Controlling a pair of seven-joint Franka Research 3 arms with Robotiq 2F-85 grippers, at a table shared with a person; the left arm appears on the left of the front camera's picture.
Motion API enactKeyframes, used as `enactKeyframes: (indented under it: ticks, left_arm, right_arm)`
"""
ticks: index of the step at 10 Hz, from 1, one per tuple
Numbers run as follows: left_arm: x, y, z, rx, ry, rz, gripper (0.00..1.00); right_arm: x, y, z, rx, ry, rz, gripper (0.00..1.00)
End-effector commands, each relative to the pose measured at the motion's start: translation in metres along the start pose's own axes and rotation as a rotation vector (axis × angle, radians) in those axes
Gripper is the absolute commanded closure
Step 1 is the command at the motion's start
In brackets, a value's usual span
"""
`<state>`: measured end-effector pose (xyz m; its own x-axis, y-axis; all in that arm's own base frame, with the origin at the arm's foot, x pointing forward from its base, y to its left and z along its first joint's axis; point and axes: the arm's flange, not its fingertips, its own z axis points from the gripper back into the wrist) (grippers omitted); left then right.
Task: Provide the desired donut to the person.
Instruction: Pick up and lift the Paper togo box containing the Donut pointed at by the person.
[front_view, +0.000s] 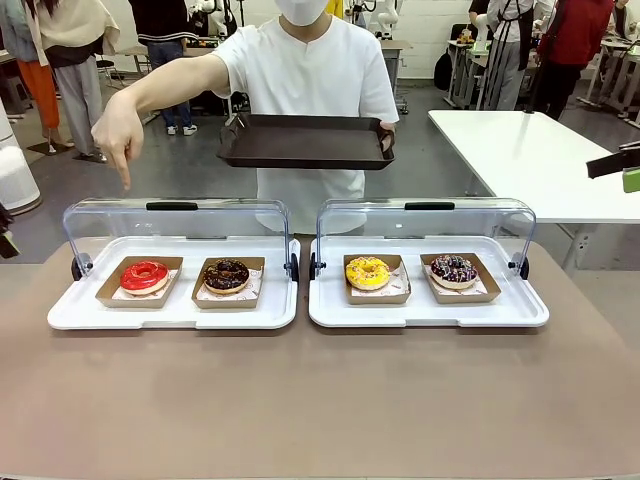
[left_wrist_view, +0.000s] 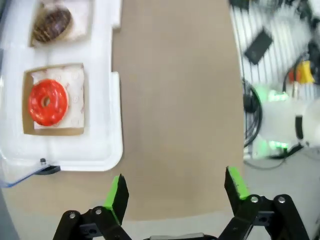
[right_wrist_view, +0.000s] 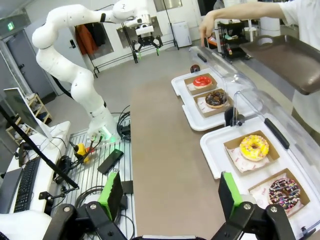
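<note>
The person (front_view: 310, 70) stands at the far side holding a dark tray (front_view: 305, 140) in one hand. The other hand (front_view: 120, 140) points down at the red donut (front_view: 144, 276), which lies in a cardboard holder at the far left. To its right lie a chocolate donut (front_view: 226, 275), a yellow donut (front_view: 367, 272) and a dark sprinkled donut (front_view: 453, 269). My left gripper (left_wrist_view: 175, 192) hangs open over bare table beside the red donut (left_wrist_view: 47, 101). My right gripper (right_wrist_view: 171, 186) is open above the table's end, nearest the dark sprinkled donut.
Two white serving trays (front_view: 60, 315) (front_view: 530, 315) hold the donuts, and their clear lids (front_view: 175, 225) are swung up at the back. A white table (front_view: 540, 150) stands at the right. The brown table's near half is bare. Bystanders stand in the background.
</note>
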<state>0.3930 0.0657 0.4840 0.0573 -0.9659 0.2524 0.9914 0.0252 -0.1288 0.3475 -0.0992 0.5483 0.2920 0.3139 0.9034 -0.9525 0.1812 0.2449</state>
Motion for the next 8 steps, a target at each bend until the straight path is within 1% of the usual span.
enactKeyframes:
  ticks: [1,2,3,6,8]
  left_arm:
    - [0.007,0.026,-0.027,0.005,0.113,-0.017,0.0]
    - [0.013,0.044,-0.044,-0.001,0.155,-0.026,0.0]
    - [0.017,0.062,-0.056,-0.005,0.172,-0.036,0.0]
    - [0.029,0.109,-0.083,0.065,0.221,-0.06,0.0]
    - [0.033,0.124,-0.096,0.121,0.208,-0.072,0.0]
  right_arm:
    - [0.0,0.0,0.001,0.007,-0.013,0.005,0.0]
    - [0.0,0.0,0.001,0.007,-0.013,0.005,0.0]
    - [0.0,0.0,0.001,0.007,-0.013,0.005,0.0]
    - [0.0,0.0,0.001,0.007,-0.013,0.005,0.0]
    - [0.0,0.0,0.001,0.007,-0.013,0.005,0.0]
